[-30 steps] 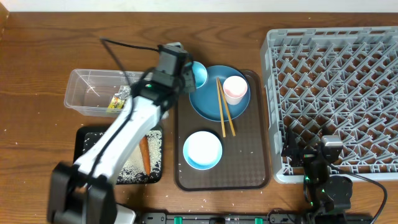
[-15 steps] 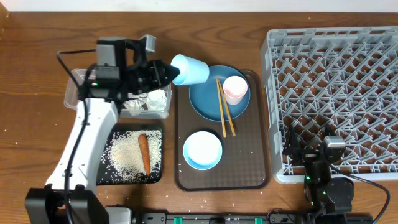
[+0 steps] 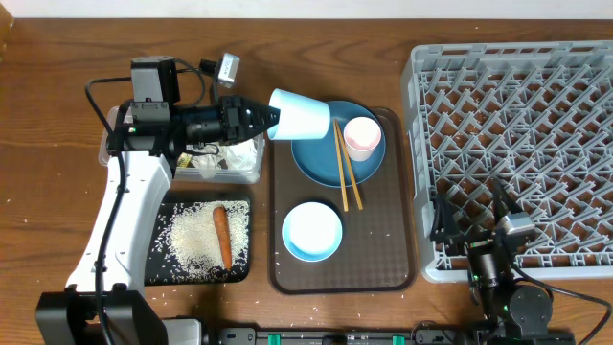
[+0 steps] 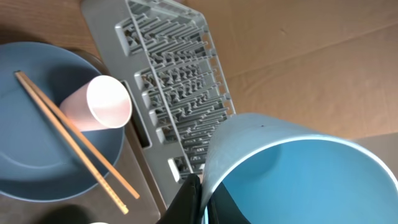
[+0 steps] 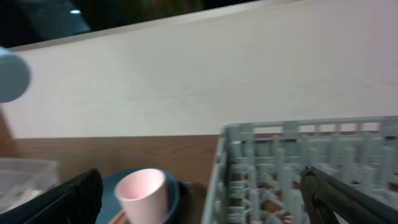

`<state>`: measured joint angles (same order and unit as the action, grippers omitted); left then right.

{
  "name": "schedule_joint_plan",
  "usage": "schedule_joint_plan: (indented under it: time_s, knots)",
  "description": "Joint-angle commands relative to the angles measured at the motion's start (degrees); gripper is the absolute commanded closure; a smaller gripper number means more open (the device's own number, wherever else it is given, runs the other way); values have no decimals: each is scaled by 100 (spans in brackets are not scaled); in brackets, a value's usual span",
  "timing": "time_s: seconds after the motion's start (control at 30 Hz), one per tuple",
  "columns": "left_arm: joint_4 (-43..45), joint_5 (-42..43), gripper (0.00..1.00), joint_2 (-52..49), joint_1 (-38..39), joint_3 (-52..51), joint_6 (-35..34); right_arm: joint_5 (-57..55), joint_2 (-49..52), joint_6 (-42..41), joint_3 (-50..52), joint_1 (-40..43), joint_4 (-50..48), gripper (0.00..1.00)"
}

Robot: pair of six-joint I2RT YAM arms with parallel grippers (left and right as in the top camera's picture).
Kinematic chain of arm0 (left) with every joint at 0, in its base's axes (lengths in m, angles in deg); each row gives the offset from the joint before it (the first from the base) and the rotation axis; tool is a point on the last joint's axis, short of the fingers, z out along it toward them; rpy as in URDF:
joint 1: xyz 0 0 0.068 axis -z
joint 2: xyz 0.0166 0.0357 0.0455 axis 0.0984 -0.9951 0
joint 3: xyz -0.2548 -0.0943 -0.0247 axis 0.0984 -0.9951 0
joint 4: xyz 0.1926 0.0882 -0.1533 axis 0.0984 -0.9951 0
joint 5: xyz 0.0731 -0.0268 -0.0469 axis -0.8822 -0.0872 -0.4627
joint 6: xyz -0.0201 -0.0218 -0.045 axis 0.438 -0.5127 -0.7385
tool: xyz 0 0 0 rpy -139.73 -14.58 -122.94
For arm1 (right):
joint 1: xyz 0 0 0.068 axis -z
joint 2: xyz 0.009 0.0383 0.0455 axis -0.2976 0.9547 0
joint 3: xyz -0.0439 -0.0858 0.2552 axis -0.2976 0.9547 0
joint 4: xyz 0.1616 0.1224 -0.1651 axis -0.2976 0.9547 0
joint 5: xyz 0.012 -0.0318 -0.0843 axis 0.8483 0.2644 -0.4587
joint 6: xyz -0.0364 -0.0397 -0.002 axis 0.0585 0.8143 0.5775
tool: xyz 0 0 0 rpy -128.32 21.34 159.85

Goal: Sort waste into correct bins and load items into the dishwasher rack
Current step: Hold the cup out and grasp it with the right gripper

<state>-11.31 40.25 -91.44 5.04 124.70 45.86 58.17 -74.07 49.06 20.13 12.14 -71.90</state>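
Wooden counter [image 3: 48, 211] before a pale wall [image 5: 186, 81]. Left tool [image 3: 268, 117] clamped on the light-blue cup [image 3: 305, 113], held sideways above the brown tray [image 3: 383, 259]. Right tool [image 3: 471, 218] spread wide, empty, at the near edge of the grey rack [image 3: 517, 96].

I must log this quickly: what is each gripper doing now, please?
Left gripper: closed on the rim of the light-blue cup.
Right gripper: open, holding nothing.
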Motion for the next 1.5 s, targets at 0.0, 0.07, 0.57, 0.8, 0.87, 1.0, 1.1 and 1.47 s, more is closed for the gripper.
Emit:
schedule_joint_plan:
  time_s: [0.0, 0.07, 0.57, 0.8, 0.87, 1.0, 1.1, 1.47]
  knots:
    - [-15, 313, 94, 24, -9, 57, 140, 560, 48, -302, -319, -48, 125, 1]
    - [-61, 310, 94, 24, -7, 52, 140, 592, 173, -299, -728, -48, 595, 1]
    - [-57, 289, 94, 24, 308, 52, 109, 2297, 3620, 844, -5298, -48, 3735, 1]
    - [-52, 291, 94, 24, 433, 52, 111, 3668, 4308, 841, -5549, -48, 3432, 1]
    - [-31, 295, 94, 24, 433, 52, 109, 3659, 4419, 693, -5549, -48, 3062, 1]
    - [391, 566, 94, 26, 433, 52, -107, 3663, 4725, 164, -5549, -48, 2524, 1]
    - [870, 699, 94, 26, 433, 52, -337, 3757, 5025, -177, -5549, -48, 2291, 1]
    - [1587, 723, 94, 26, 439, 52, -964, 6516, 6505, 90, -5549, -48, 1198, 1]
